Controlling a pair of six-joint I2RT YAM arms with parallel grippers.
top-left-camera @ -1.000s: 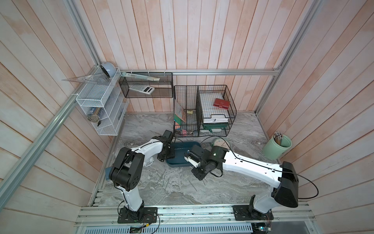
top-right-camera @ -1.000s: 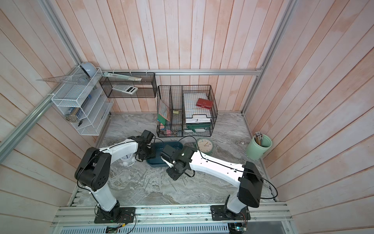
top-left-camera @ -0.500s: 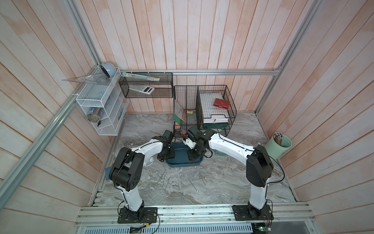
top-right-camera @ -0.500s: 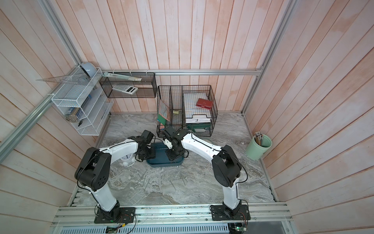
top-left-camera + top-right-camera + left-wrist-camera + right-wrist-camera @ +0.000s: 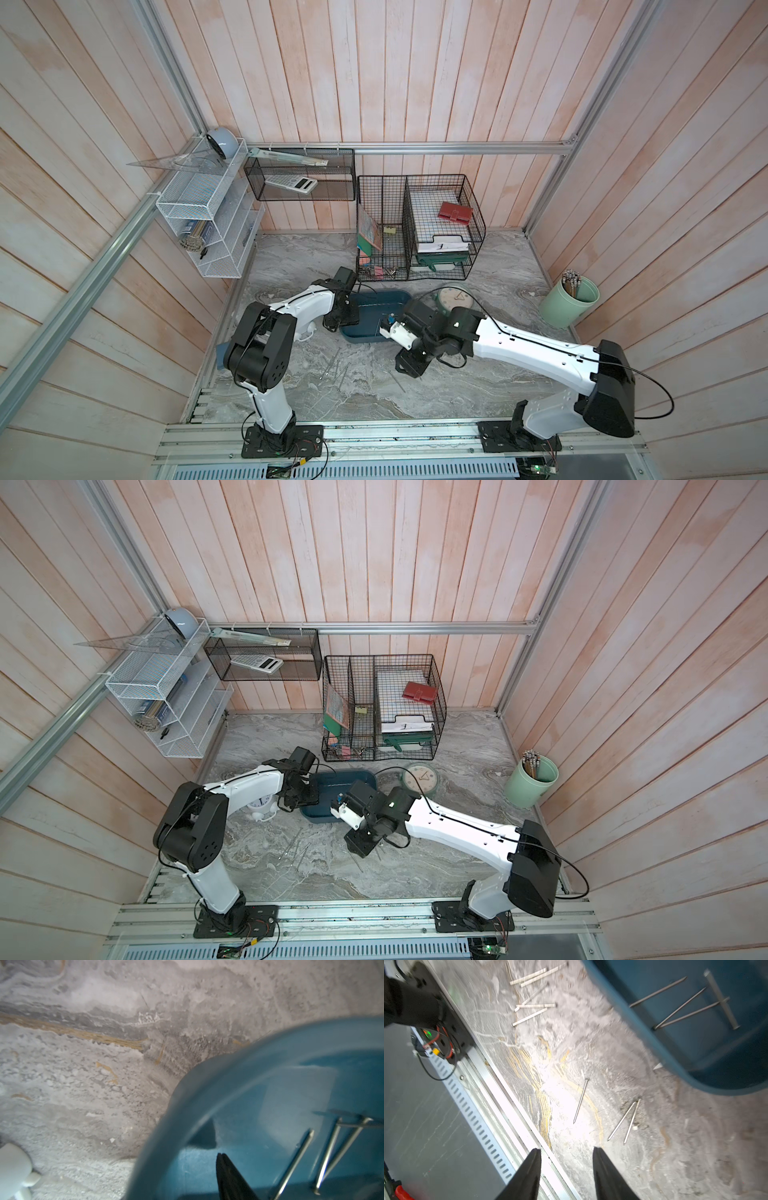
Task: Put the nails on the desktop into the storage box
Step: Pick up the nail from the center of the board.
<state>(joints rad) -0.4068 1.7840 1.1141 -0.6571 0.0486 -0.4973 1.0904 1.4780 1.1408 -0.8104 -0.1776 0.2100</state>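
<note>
Centrally, the right gripper (image 5: pixel 566 1150) (image 5: pixel 409 365) (a black two-fingered pincer on a white arm) stands with its jaws spread and nothing between them. It hangs over the grey-and-white marble-patterned desktop (image 5: pixel 654 1147) (image 5: pixel 316 257), just in front of the near right corner of the shallow, dark teal-blue plastic storage box (image 5: pixel 629 1014) (image 5: pixel 361 337). The left gripper (image 5: pixel 340 320) sits at the box's left end. Its wrist view shows only one dark finger (image 5: pixel 228 1178), inside the box beside the blurred rim (image 5: pixel 207 1088), so whether that pincer is spread or pinching the wall cannot be told. Four long, thin, silvery-grey metal nails (image 5: pixel 680 1007) (image 5: pixel 295 1162) lie crossed on the box floor. On the desktop near the right gripper lie a single nail (image 5: pixel 580 1101) and a pair side by side (image 5: pixel 622 1121). Several pale, straight strips (image 5: pixel 533 1006) lie further off — too blurred to identify. Beside the box's right end lies a round clock with a pale green rim (image 5: pixel 455 297), partly covered by the right arm. Behind the box stands a black wire-mesh organiser (image 5: pixel 419 232) filled with papers, and near the right wall a pale green round cup (image 5: pixel 569 301) holds thin sticks. Pink-washed wooden planks enclose the space. A white wire shelf (image 5: pixel 208 224) hangs on the left wall, and a black wire basket (image 5: pixel 299 178) hangs from an aluminium rail at the back.
</note>
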